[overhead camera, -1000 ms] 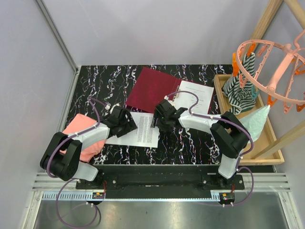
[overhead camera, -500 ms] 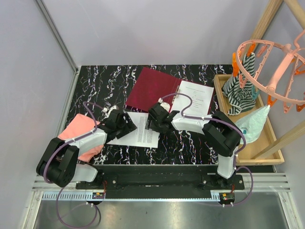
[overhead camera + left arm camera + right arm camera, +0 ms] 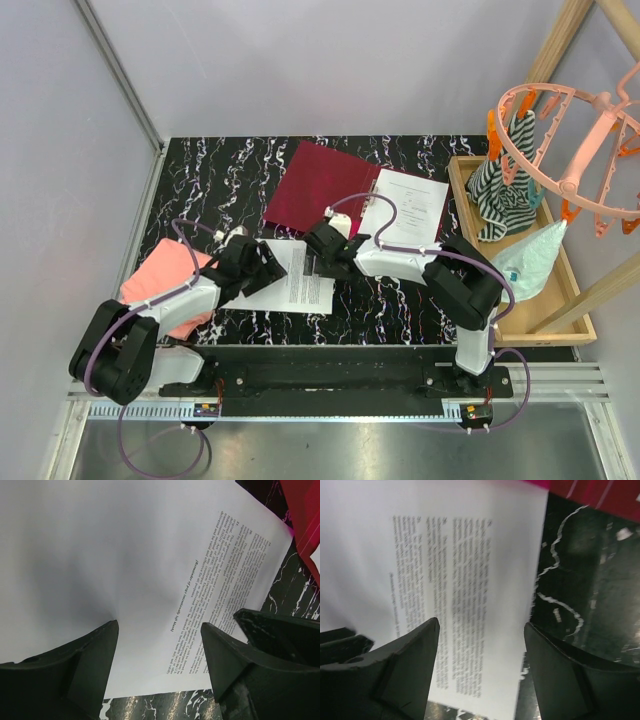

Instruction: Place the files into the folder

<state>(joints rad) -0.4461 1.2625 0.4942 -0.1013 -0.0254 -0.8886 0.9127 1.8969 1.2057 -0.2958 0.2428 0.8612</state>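
A white printed sheet (image 3: 298, 280) lies flat on the black marble table, below the open dark red folder (image 3: 318, 185). Another white sheet (image 3: 405, 205) lies on the folder's right half. My left gripper (image 3: 262, 266) is open, low over the loose sheet's left part; in the left wrist view the sheet (image 3: 125, 555) fills the space between its fingers (image 3: 159, 626). My right gripper (image 3: 318, 256) is open over the sheet's right edge; in the right wrist view that edge (image 3: 530, 580) runs between its fingers (image 3: 481, 624). The folder's corner shows as well (image 3: 600, 495).
A pink folded cloth (image 3: 165, 282) lies under the left arm at the table's left. A wooden tray (image 3: 560, 320) on the right lies under a striped cloth (image 3: 505, 195) and a mint bag (image 3: 535, 255). A pink hanger rack (image 3: 570, 120) stands above it.
My right gripper has moved slightly left at the sheet's right edge. My left arm has shifted a little down and left over the sheet. The sheet stays flat.
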